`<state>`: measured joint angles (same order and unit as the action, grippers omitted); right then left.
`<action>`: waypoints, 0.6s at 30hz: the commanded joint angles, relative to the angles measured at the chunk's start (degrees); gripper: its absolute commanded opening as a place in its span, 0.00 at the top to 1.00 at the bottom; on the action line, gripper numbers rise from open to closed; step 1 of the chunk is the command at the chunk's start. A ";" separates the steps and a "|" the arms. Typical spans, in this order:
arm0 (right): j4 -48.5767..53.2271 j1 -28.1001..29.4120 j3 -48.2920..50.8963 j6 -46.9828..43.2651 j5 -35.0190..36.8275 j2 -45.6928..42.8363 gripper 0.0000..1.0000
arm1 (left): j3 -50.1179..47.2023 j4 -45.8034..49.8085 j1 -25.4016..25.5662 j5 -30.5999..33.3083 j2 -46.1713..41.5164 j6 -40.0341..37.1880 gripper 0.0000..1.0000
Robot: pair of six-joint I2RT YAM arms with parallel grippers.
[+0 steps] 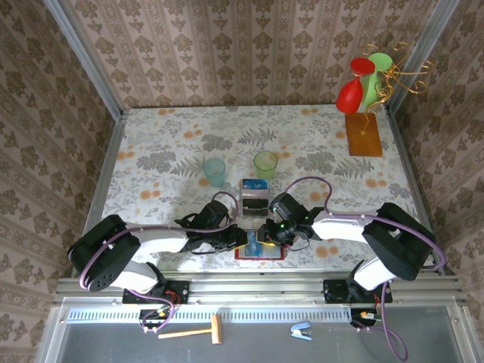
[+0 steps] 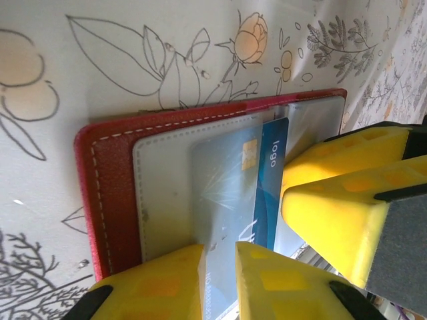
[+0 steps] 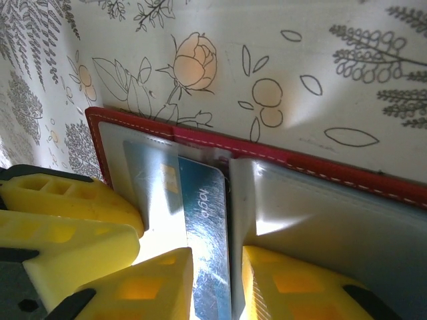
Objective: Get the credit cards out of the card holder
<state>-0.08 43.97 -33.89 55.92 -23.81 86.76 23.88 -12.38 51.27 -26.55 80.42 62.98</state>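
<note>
Red card holder (open), lengthwise left-right

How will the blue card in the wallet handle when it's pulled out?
The blue card looks thin and stiff, its edges straight, so it should slide rather than bend. Its glossy face catches glare, so a pinch may slip. It seems partly tucked in a pocket of the red card holder, so pulling may drag that along.
</note>
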 commanded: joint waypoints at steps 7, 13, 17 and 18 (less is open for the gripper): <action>-1.41 -0.63 1.69 0.83 -1.19 0.85 0.75 | -0.23 2.57 -0.64 1.16 0.09 -0.89 0.80; -4.63 -0.72 2.57 2.22 -2.82 0.52 0.76 | -0.59 2.27 -0.60 1.03 0.57 -0.75 0.81; -7.73 -0.81 3.47 3.64 -4.08 0.84 0.77 | -0.59 2.20 -0.61 1.06 0.56 -0.73 0.81; -8.36 -0.81 3.77 3.89 -4.35 0.80 0.78 | -0.59 2.19 -0.64 1.06 0.65 -0.83 0.81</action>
<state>-5.72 43.31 -31.35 57.98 -26.26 86.87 23.88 -11.99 50.96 -26.33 80.42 62.96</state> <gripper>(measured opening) 0.229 0.191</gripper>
